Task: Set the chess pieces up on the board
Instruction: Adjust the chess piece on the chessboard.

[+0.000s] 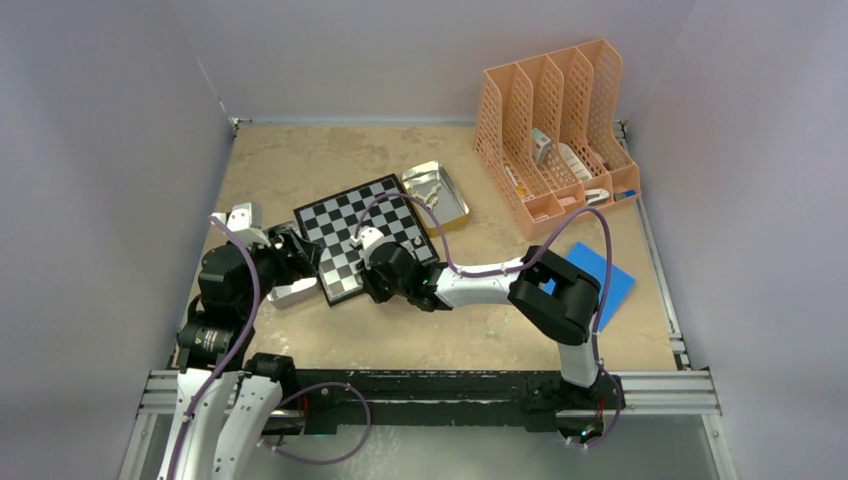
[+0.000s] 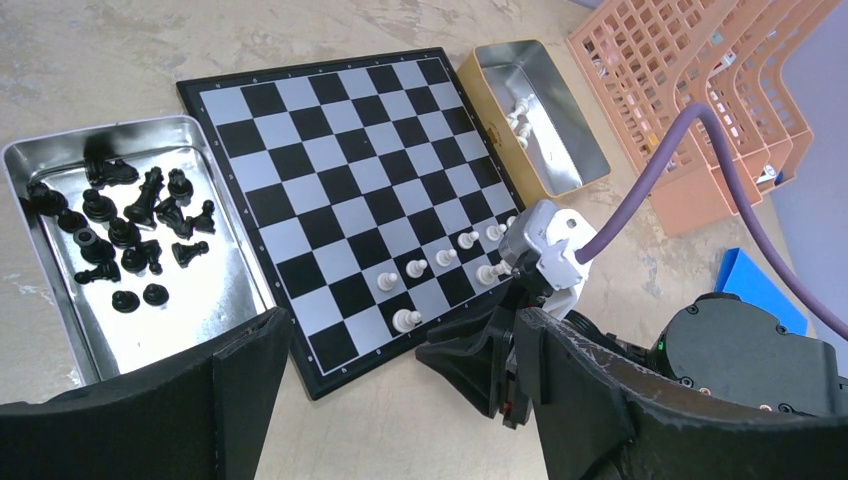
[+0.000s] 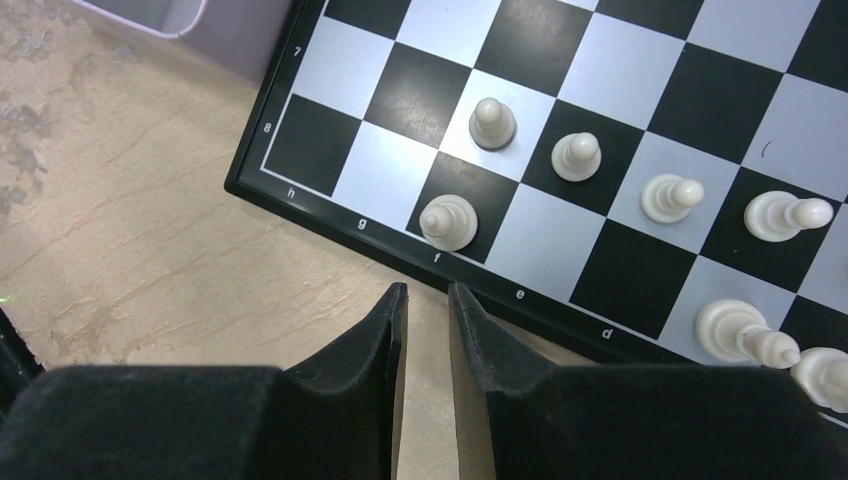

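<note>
Though the right gripper point(image 3: 427, 305) hangs nearly clenched on nothing just off the board point(image 3: 640, 70) edge, the left gripper point(image 2: 400, 380) gapes wide, also empty. Pale chess pieces point(image 3: 448, 221) stand along that edge; black ones wait in a tray point(image 2: 40, 300) beside the board. A careless swing could topple the nearest piece.

L hand point(image 2: 400, 400) wide open, R hand point(image 3: 427, 300) nearly closed, empty

Orange file rack point(image 1: 555, 125) far right; blue sheet point(image 1: 605, 280) nearer; two metal trays point(image 2: 150, 250) flank checkerboard.
</note>
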Robot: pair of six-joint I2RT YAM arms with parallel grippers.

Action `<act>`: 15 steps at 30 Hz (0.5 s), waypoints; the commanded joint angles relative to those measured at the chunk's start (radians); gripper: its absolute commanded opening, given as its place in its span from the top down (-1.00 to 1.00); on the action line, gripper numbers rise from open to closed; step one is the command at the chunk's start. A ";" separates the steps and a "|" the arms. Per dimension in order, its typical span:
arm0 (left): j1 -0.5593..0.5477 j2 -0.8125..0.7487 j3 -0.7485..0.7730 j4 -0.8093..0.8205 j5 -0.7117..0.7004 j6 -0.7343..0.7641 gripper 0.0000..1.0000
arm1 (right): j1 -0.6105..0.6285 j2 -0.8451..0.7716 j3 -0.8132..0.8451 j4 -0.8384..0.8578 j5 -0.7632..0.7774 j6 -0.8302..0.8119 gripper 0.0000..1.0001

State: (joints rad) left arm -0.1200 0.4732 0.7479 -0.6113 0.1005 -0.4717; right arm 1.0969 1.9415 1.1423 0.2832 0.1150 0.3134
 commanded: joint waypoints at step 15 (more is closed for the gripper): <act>-0.001 -0.003 0.015 0.033 0.006 -0.008 -0.63 | -0.002 0.022 0.063 0.060 0.063 -0.005 0.56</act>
State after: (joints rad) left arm -0.1200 0.4725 0.7479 -0.6113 0.1005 -0.4717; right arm 1.0969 1.9446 1.1629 0.3027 0.1474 0.3130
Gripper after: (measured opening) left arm 0.820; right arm 0.226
